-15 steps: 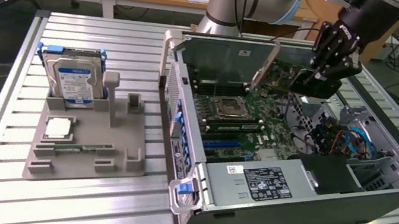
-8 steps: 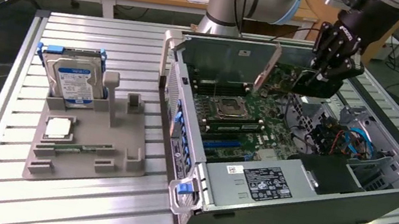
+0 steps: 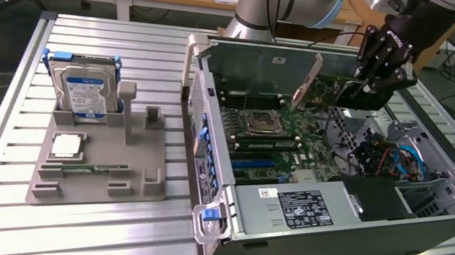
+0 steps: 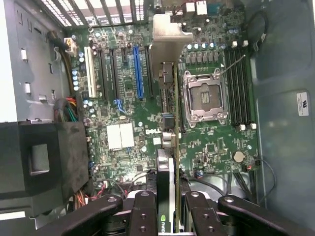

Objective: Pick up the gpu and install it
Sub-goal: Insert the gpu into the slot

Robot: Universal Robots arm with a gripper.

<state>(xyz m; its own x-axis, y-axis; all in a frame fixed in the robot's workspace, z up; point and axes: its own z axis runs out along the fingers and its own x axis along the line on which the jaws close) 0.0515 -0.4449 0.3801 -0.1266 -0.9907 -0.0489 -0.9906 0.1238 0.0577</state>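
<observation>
My gripper (image 3: pixel 364 87) is shut on the gpu (image 3: pixel 326 83), holding it on edge above the open computer case (image 3: pixel 359 224), over the motherboard (image 3: pixel 271 141). The wrist view looks straight down the gpu (image 4: pixel 166 167), a thin dark card clamped between the black fingers (image 4: pixel 143 211), with its silver end bracket (image 4: pixel 167 39) toward the case's rear wall. The card hangs clear of the motherboard (image 4: pixel 123 108), between the blue slot (image 4: pixel 138 71) and the processor socket (image 4: pixel 204 96).
On the exterior view's left, a grey holder (image 3: pixel 98 162) on the slatted table carries an upright hard drive with a blue label (image 3: pixel 83 87) and a green memory stick (image 3: pixel 98 167). Inside the case are a black box (image 4: pixel 44 157), cable bundles (image 3: pixel 397 158) and memory slots (image 4: pixel 241 88).
</observation>
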